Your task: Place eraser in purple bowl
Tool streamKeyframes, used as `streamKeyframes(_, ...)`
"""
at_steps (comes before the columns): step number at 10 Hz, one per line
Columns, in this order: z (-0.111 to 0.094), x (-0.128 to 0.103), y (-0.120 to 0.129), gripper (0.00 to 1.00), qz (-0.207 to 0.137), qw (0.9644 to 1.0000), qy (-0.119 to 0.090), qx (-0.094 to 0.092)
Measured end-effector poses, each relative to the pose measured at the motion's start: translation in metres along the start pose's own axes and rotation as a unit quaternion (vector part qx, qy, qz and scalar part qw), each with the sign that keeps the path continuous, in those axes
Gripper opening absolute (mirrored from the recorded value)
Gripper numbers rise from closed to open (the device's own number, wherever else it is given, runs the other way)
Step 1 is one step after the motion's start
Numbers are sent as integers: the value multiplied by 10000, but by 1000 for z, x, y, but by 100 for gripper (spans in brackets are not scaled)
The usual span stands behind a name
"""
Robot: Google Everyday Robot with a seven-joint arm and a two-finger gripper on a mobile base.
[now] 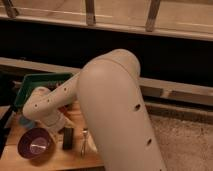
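The purple bowl (35, 144) sits on the wooden table (55, 159) at the front left, with a paler inside bottom. The eraser (67, 137), a dark oblong block, lies on the table just right of the bowl. My gripper (61, 125) is at the end of the white arm, low over the table, just above the eraser's far end and up and right of the bowl. The arm's wrist hides most of it.
A green tray (31, 82) stands at the back left of the table. A small blue-grey cup (25, 121) is behind the bowl. A slim utensil (84, 143) lies right of the eraser. My large white arm (117, 115) covers the table's right side.
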Motion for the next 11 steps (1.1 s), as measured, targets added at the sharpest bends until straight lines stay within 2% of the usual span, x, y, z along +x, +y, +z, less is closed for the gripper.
streamKeyframes(2, 10, -2, -11, 70, 160, 9998, 98, 61)
streamKeyframes(4, 19, -5, -11, 70, 242, 9994, 211, 129)
streamKeyframes(5, 23, -7, -10, 70, 282, 9993, 245, 99)
streamKeyframes(6, 28, -8, -10, 70, 323, 9991, 261, 17)
streamKeyframes(8, 45, -11, -10, 70, 435, 9978, 316, -398)
streamKeyframes(9, 52, -12, -7, 70, 455, 9968, 355, -549)
streamKeyframes(10, 60, -13, -4, 68, 475, 9956, 399, -707)
streamKeyframes(11, 66, -11, -5, 61, 518, 9942, 460, -822)
